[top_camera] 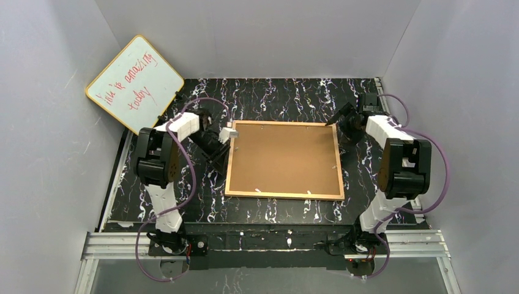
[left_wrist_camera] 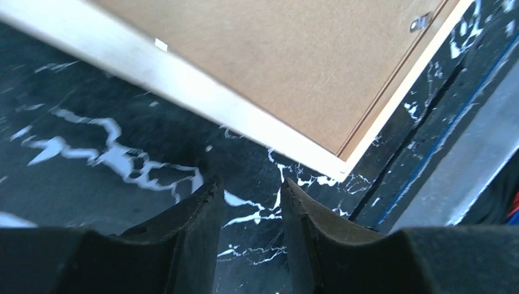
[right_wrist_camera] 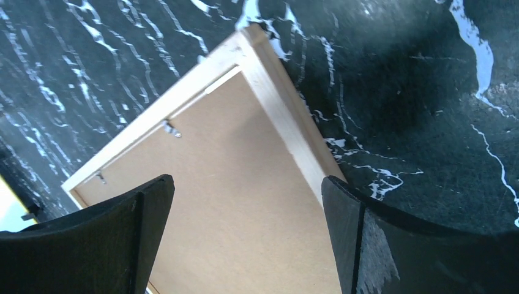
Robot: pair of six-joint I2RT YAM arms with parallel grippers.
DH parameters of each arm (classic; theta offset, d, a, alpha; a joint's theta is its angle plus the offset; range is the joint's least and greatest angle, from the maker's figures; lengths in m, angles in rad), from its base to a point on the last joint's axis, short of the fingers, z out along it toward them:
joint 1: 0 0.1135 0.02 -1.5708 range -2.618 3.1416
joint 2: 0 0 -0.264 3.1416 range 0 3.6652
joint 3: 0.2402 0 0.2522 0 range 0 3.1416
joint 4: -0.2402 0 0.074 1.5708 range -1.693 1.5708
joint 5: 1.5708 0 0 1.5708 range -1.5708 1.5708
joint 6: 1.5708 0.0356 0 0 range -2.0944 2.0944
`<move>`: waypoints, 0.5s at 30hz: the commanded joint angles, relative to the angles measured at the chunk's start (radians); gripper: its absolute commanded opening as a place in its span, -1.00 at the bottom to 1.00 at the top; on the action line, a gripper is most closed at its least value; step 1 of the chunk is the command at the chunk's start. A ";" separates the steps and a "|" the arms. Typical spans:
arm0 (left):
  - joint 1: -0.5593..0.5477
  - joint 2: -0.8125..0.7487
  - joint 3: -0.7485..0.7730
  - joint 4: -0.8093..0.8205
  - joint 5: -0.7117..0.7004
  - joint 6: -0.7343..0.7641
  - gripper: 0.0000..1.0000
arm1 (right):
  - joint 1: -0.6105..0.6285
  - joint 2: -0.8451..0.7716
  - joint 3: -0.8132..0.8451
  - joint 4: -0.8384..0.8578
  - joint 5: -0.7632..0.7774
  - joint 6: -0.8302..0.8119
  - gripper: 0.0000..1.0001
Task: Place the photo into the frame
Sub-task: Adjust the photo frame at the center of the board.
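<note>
Brown backing board (top_camera: 284,159) fills the back-up frame (top_camera: 283,195), which from above lies long axis left-to-right on the table (top_camera: 269,211); no photo shows. Left wrist: the left pincer (left_wrist_camera: 248,187), part-open and empty, sits just beside its left rail. Right wrist: the right pincer (right_wrist_camera: 248,184) gapes wide and empty over the far right corner.

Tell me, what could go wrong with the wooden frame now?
The thin light-wood picture frame lies face down, its brown backing board held by small metal tabs; a pincer might slip off those. The open right pincer above the far corner could shove the frame across the black marbled table.
</note>
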 commanded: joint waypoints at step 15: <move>0.109 0.168 0.050 -0.055 0.334 -0.084 -0.24 | 0.564 0.076 0.116 0.295 -0.101 0.322 0.72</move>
